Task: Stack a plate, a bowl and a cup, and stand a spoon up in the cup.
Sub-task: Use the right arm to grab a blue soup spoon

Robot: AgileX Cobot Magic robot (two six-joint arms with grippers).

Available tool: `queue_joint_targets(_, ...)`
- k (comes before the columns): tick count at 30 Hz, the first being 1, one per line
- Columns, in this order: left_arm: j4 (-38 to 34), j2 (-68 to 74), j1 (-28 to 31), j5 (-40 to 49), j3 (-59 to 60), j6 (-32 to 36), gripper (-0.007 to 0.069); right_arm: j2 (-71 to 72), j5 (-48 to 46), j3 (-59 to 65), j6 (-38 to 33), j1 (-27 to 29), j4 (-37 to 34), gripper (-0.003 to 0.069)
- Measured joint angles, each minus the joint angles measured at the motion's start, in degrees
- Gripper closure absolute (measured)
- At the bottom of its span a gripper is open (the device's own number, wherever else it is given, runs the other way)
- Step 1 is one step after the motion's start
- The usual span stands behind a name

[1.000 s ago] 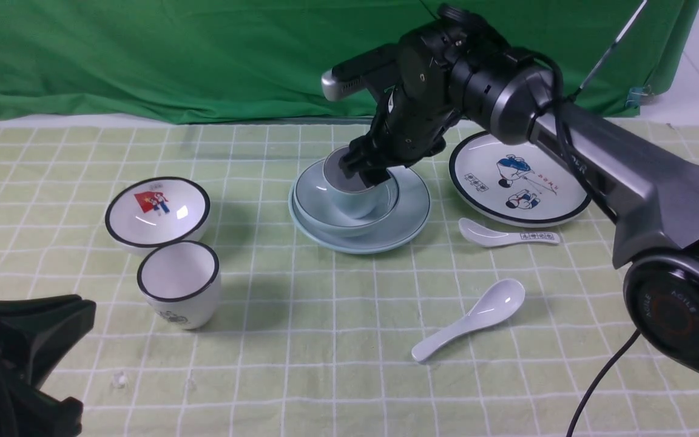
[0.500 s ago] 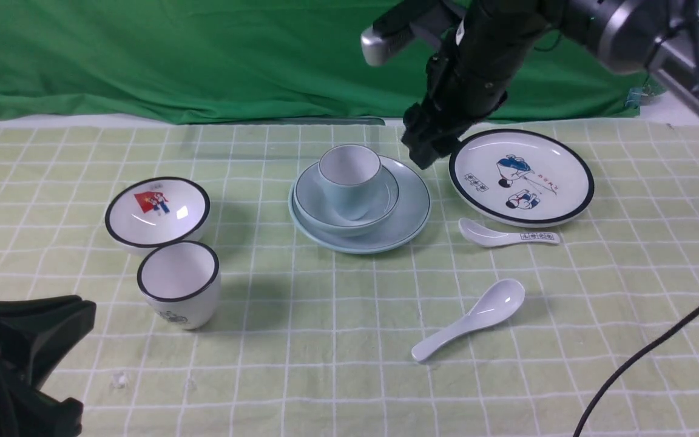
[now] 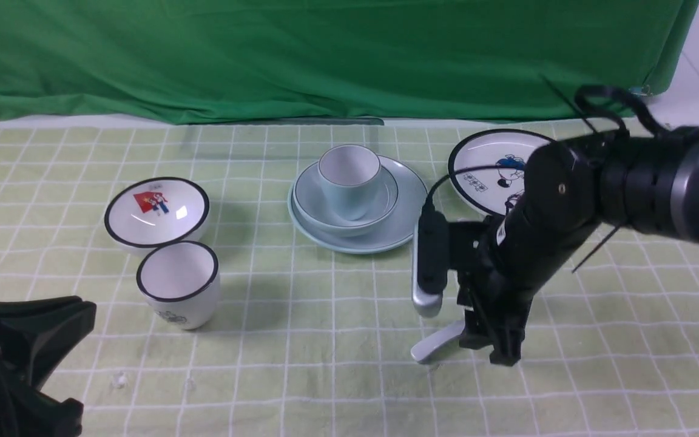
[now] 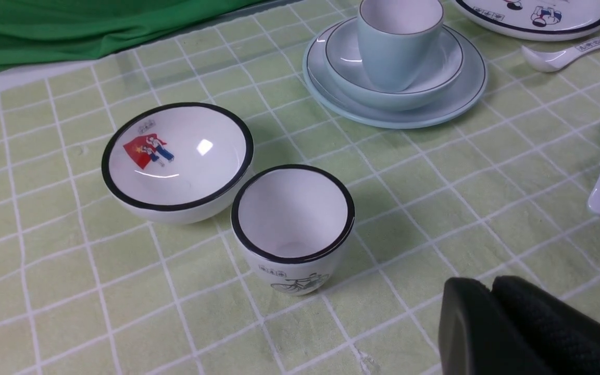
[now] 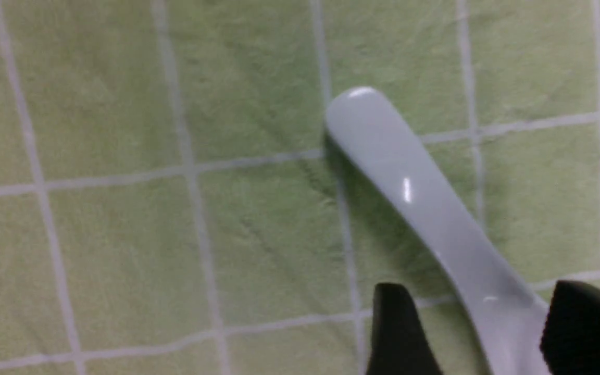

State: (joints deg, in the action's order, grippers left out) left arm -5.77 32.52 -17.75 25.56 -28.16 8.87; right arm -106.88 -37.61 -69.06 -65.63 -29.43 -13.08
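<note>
In the front view my right arm (image 3: 543, 212) hides the bowl of the spoon (image 3: 437, 347) — only the handle end shows — and covers part of the cartoon plate (image 3: 483, 164). The right wrist view is blurred; my right pincer (image 4: 490, 297) is cut off at the picture's edge.

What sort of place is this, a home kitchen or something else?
Probably a robot lab or test studio: a green backdrop cloth hangs behind, and a robot arm reaches over the checked tablecloth.
</note>
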Motion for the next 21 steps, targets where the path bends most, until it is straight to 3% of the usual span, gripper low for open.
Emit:
queue_joint_targets(5,0.0,0.0,0.0,0.0,0.0,0.0,0.0631,-0.9,3.9,1.4,-1.2,-0.6,0.0,0.0347)
queue_joint_targets(13,-0.1,0.0,0.0,0.0,0.0,0.0,0.0631,-2.4,8.3,1.5,-0.3,-0.7,0.0,0.038)
queue_joint_targets(18,-0.1,0.0,0.0,0.0,0.0,0.0,0.0631,-3.0,9.5,0.4,-0.1,-0.7,-0.5,0.0566)
queue_joint_targets(21,-0.1,0.0,0.0,0.0,0.0,0.0,0.0631,-2.9,8.5,-1.4,0.1,-1.1,-3.4,0.0571)
